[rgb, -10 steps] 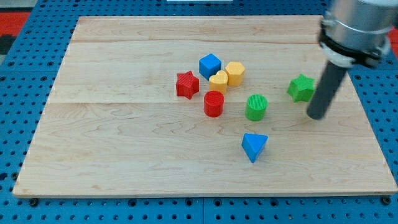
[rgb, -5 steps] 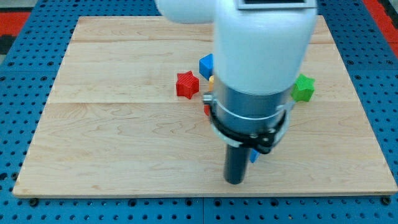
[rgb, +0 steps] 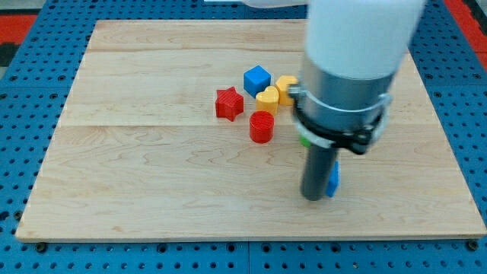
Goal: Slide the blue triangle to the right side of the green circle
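— Wooden tabletop (rgb: 152, 175) carries what?
— No jaws, just my tip (rgb: 313, 198), blue triangle (rgb: 333, 179) a sliver at its 3 o'clock. Green circle (rgb: 303, 141) nearly hidden. One blue cube (rgb: 257, 78), red star (rgb: 228, 103), red cylinder (rgb: 262, 126); two yellow blocks (rgb: 268, 97).

The pale wooden board (rgb: 152, 175) looks smooth and matt, while the red cylinder (rgb: 261, 126) seems ribbed plastic.

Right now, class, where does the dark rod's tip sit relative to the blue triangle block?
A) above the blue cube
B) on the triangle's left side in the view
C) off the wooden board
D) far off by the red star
B: my tip rests against the view's left of the blue triangle, which peeks out beside the rod.
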You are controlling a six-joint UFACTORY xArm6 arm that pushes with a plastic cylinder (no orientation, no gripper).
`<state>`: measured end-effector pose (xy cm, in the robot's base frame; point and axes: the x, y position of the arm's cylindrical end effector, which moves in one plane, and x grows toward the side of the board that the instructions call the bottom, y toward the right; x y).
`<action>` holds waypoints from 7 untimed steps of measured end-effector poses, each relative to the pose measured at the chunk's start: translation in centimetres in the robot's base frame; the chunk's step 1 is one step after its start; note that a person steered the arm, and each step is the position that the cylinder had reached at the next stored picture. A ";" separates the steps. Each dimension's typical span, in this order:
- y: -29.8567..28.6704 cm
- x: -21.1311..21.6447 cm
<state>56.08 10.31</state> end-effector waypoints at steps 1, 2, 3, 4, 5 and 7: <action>4.4 0.0; 4.4 -1.5; 0.3 -4.4; -1.2 -6.9; -1.0 -7.5; 3.5 -7.2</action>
